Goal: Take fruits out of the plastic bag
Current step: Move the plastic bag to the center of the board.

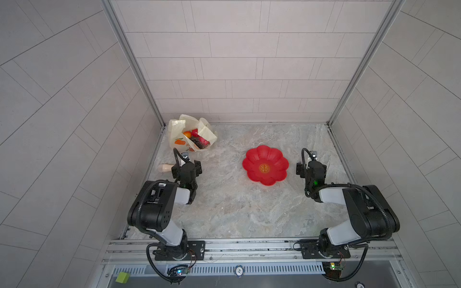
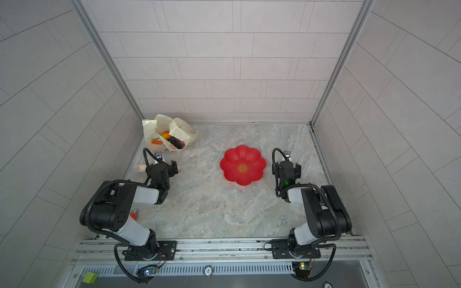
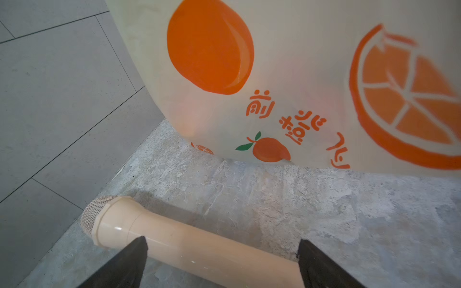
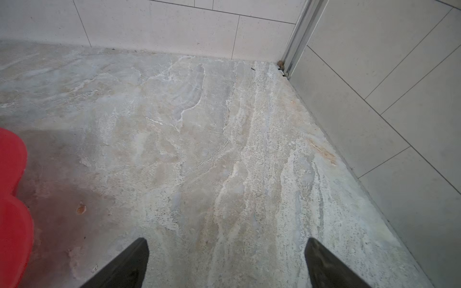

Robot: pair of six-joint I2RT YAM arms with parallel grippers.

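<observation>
The pale yellow plastic bag (image 1: 175, 127) (image 2: 149, 131) stands in the far left corner with its mouth open. Fruits show inside it: an orange (image 1: 187, 134) (image 2: 165, 134), a red fruit (image 1: 195, 132) and a dark purple grape bunch (image 1: 199, 144) (image 2: 175, 143). In the left wrist view the bag's printed side (image 3: 299, 62) fills the far part of the picture. My left gripper (image 1: 186, 168) (image 2: 162, 168) (image 3: 222, 244) is open, a short way in front of the bag and holding nothing. My right gripper (image 1: 310, 169) (image 2: 287, 169) (image 4: 225, 243) is open over bare table at the right.
A beige stick (image 1: 166, 168) (image 2: 142, 167) (image 3: 187, 239) lies on the table under the left gripper's fingers, by the left wall. A red flower-shaped plate (image 1: 274, 159) (image 2: 252, 159) (image 4: 12, 174) sits left of the right gripper. A small red object (image 2: 134, 215) lies under the left arm.
</observation>
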